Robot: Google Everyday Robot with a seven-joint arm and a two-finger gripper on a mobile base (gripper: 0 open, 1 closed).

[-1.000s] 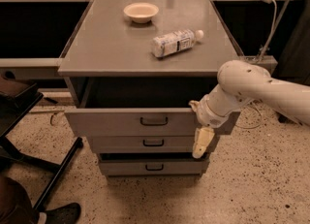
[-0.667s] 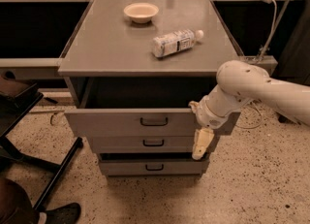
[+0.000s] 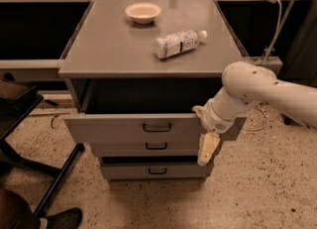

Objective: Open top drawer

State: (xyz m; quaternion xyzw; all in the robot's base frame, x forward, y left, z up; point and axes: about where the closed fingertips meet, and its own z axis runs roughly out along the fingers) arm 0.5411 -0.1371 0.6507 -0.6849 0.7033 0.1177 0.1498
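Note:
The top drawer [image 3: 114, 129] is the widest of three grey drawers in a grey cabinet. It stands pulled out, and a dark gap shows behind its front. Its small black loop handle [image 3: 157, 127] sits at the centre of the front. My gripper [image 3: 205, 141] is at the right end of the top drawer's front, apart from the handle and pointing downward. My white arm [image 3: 257, 91] reaches in from the right. The medium drawer [image 3: 156, 146] and the narrowest drawer [image 3: 157, 170] lie below, each pulled out less.
On the cabinet top [image 3: 99, 49] stand a cream bowl [image 3: 143, 12] and a plastic bottle [image 3: 179, 43] lying on its side. A black chair base [image 3: 54, 183] and a shoe [image 3: 59, 219] are at lower left. A cable [image 3: 275, 29] hangs at the right.

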